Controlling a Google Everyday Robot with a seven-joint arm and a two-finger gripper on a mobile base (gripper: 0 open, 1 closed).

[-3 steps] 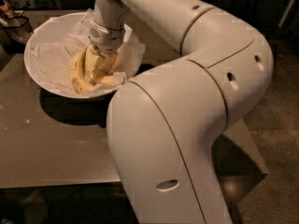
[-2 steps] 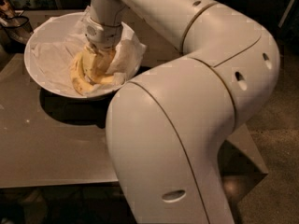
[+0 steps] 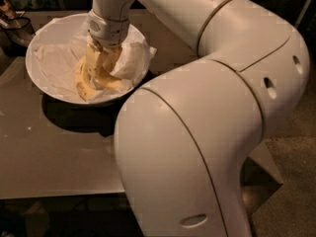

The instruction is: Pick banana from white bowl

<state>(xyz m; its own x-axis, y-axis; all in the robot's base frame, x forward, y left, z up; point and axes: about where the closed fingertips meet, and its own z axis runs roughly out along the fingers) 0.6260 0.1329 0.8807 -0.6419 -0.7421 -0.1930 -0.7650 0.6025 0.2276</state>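
Down in the paper-lined white bowl [image 3: 58,26], fingers [image 3: 101,65] meet the spotted yellow banana [image 3: 87,86], grip unclear.

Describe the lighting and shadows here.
Camera view: warm, dim light; the wide round white bowl casts a dark shadow on the glossy beige table; the gripper, down in the bowl over the yellow banana, looks tinted yellow; background nearly black.

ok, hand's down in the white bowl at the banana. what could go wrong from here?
1. The crumpled paper is bunched against the hand, which sits low in the white bowl on the banana; paper could get caught and lift too.
2. The banana looks speckled and ripe, so it may squash or slip.
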